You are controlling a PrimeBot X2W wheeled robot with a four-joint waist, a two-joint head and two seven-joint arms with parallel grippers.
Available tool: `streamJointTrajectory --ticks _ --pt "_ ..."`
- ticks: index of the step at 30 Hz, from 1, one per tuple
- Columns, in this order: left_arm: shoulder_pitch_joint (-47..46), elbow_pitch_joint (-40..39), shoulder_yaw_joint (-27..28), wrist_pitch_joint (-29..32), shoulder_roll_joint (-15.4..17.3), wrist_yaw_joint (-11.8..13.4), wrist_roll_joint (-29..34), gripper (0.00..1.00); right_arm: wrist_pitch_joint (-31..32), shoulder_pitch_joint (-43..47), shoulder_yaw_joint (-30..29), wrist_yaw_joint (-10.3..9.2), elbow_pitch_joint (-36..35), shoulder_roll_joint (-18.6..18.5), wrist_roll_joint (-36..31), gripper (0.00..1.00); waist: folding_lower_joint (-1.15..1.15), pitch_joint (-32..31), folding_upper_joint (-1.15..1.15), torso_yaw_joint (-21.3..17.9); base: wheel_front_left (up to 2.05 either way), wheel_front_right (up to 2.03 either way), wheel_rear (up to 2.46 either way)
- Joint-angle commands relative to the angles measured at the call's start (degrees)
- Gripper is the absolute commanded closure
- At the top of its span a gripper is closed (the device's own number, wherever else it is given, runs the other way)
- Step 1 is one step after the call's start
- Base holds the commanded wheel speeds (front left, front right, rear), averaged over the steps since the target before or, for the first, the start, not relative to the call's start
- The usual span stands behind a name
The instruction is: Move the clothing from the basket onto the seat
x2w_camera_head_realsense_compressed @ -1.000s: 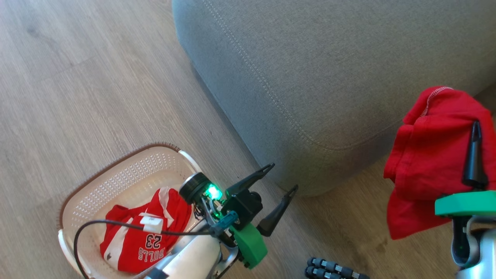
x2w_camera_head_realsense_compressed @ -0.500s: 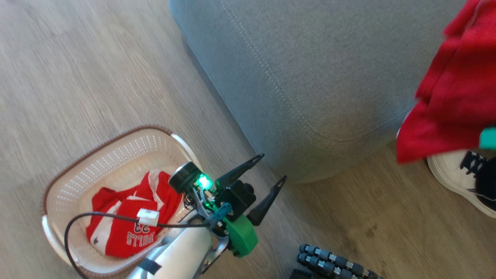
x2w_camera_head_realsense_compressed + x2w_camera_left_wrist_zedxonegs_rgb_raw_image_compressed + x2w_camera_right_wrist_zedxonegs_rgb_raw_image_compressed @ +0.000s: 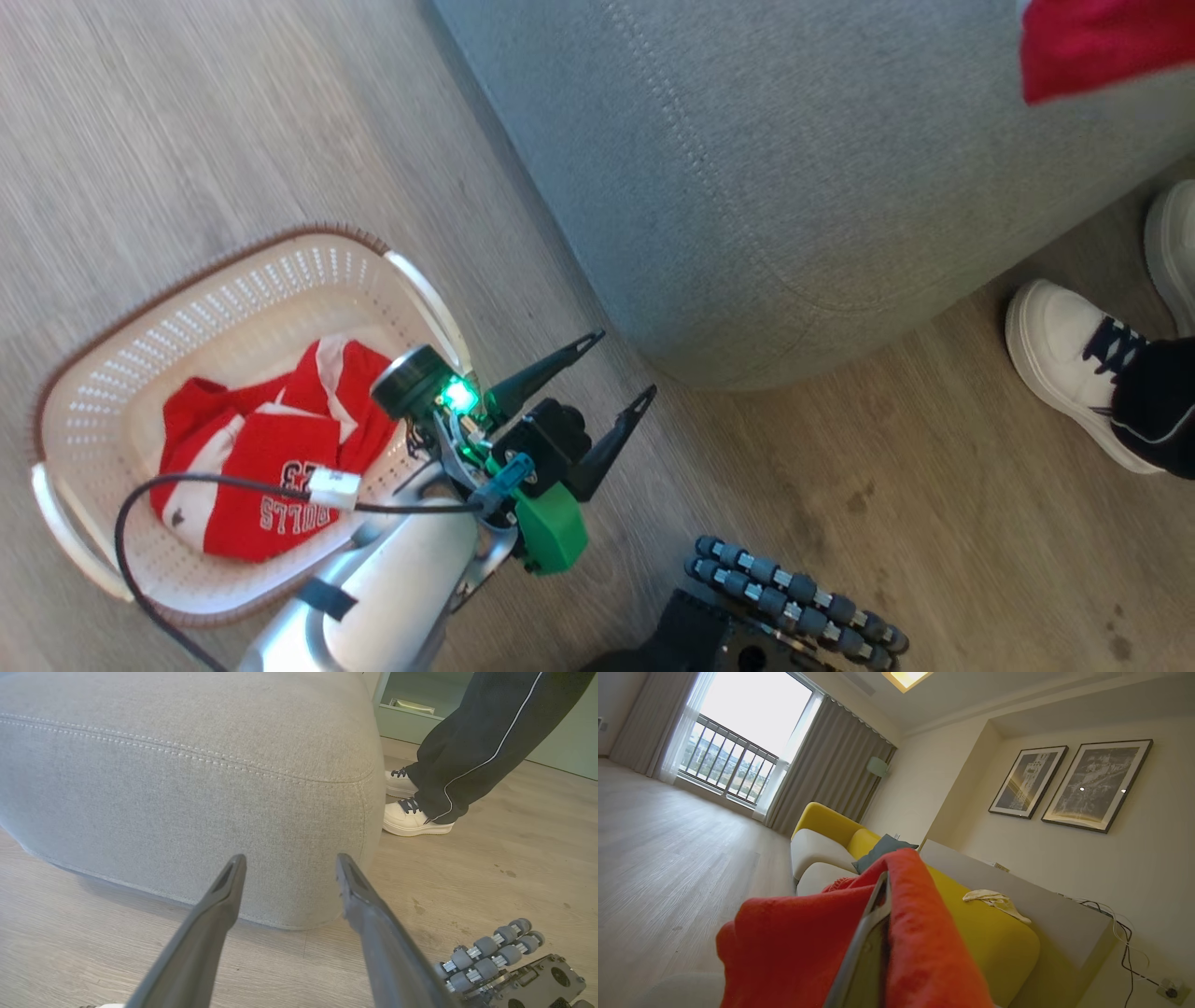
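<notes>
The cream basket point(image 3: 233, 271) stands on the floor at the left, and the red garment with white bands and lettering point(image 3: 266, 462) lies inside it. My left gripper point(image 3: 624, 364) hangs open and empty just right of the basket, low in front of the grey seat's point(image 3: 794, 168) rounded corner; its wrist view shows the open left gripper point(image 3: 290, 858) facing the seat point(image 3: 187, 765). The plain red garment point(image 3: 1102, 42) hangs over the seat at the top right edge. In the right wrist view my right gripper point(image 3: 883, 882) is shut on the plain red garment point(image 3: 794, 947), which drapes over its fingers.
A person stands right of the seat: white shoes point(image 3: 1064, 364) and a dark trouser leg point(image 3: 476, 742). My base's roller wheels point(image 3: 794, 597) lie on the wooden floor at the bottom. A yellow sofa point(image 3: 985, 938) stands beyond the right gripper.
The head camera has swung, shifting the whole picture. The plain red garment has risen up and away to the top right edge. A person's shoes have come into view. The left gripper stays open.
</notes>
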Motion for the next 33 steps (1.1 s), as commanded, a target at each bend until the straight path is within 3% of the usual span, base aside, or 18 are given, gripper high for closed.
streamJointTrajectory --ticks 1,8,15,21,28,33 --pt "-1.6 -1.6 1.0 -0.5 0.0 0.4 0.7 0.0 -0.1 -2.1 0.6 0.4 -0.5 -2.5 0.7 1.0 -0.01 1.6 0.0 0.3 0.0 0.0 0.0" --pt "-3.0 -2.0 1.0 -0.5 1.0 1.8 1.1 0.0 -0.1 -14.1 3.8 0.4 7.6 -5.3 2.6 1.0 -0.01 5.2 0.0 1.4 0.0 0.0 0.0" --pt "-4.8 -2.4 0.1 -0.5 1.0 2.4 1.2 0.0 -0.1 -20.6 2.8 0.4 20.8 -7.4 3.0 1.0 -0.01 8.5 0.0 4.9 0.0 0.0 0.0" --pt "-5.9 -2.4 -0.2 -0.5 0.5 3.1 0.6 0.0 -0.1 -23.7 1.5 0.4 33.7 -6.7 5.4 1.0 -0.01 10.6 0.0 7.6 0.0 0.0 0.0" --pt "-6.4 -2.7 -0.9 -0.5 0.5 3.4 0.5 0.0 -0.1 -24.8 2.0 0.4 41.7 -5.2 4.8 1.0 -0.01 12.0 0.0 9.1 0.0 0.0 0.0" --pt "-6.6 -2.6 -1.2 -0.5 0.8 3.8 0.5 0.0 -0.1 -25.2 6.9 0.4 53.6 -3.5 3.6 1.0 -0.01 12.5 0.0 9.2 0.0 0.0 0.0"
